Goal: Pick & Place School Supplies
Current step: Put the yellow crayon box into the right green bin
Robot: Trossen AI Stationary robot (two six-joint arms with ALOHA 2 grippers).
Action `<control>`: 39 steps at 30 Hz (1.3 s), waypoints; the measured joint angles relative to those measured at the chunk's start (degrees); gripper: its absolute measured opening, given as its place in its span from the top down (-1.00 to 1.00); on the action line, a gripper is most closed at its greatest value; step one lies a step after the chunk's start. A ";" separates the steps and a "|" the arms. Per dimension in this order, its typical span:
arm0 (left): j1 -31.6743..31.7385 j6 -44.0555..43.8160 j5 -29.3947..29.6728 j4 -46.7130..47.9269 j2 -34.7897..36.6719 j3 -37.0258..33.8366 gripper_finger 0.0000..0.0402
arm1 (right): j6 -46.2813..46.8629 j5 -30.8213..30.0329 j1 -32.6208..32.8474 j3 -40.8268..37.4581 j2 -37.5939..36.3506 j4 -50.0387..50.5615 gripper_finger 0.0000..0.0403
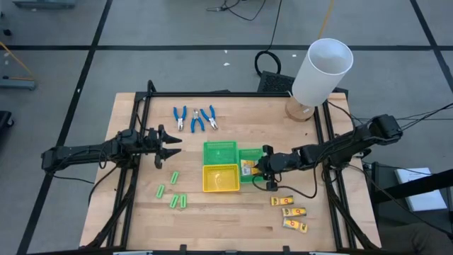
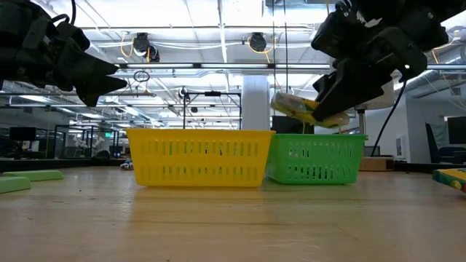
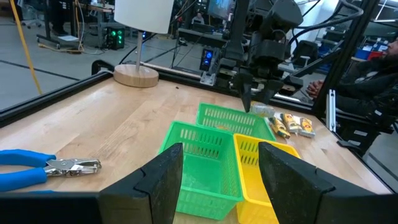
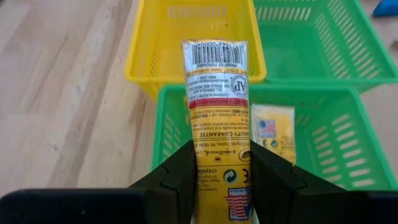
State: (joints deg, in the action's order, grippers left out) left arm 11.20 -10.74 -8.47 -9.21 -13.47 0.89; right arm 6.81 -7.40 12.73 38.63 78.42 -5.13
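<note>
My right gripper is shut on a yellow-orange packet above the small green tray. A second packet lies flat in that tray. Three more packets lie on the table near the right edge. Three blue-handled pliers lie toward the far side. Several light-green sticks lie on the left near side. My left gripper hovers open, left of the trays, touching nothing. My right gripper pinches the packet between its two fingers by the long edges of its near end. The barcode end sticks out ahead of the fingers. The packet is lifted clear over the small green tray, lying along the fingers and tilted.
A bigger green tray and a yellow tray stand one behind the other left of the small green one. The big white cylinder stands on a wooden base at the far right corner. Black rails run along the table's sides.
</note>
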 joint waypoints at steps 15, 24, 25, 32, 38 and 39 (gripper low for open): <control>0.00 0.00 0.00 0.00 -0.01 0.00 -0.07 | 0.17 0.08 0.61 -0.02 0.17 -0.19 0.42; 0.00 0.00 0.00 0.00 0.00 0.00 -0.07 | -0.10 0.02 0.55 -4.45 0.19 -8.61 0.42; 0.00 0.01 0.00 0.00 -0.01 0.00 -0.07 | -0.29 0.02 0.55 -4.75 0.19 -8.96 0.42; 0.00 0.01 0.00 0.00 0.00 0.00 -0.07 | -0.61 0.00 0.48 -5.27 0.19 -10.07 0.42; 0.00 0.00 0.02 0.00 0.00 0.00 -0.07 | -0.48 0.02 0.48 -5.27 0.19 -9.63 0.42; 0.00 0.01 0.00 0.00 -0.01 0.00 -0.07 | -0.48 0.02 0.48 -5.27 0.19 -9.63 0.42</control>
State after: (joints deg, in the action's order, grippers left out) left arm 11.20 -10.73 -8.47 -9.21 -13.48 0.89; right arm 6.33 -7.38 13.21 33.36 78.61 -14.76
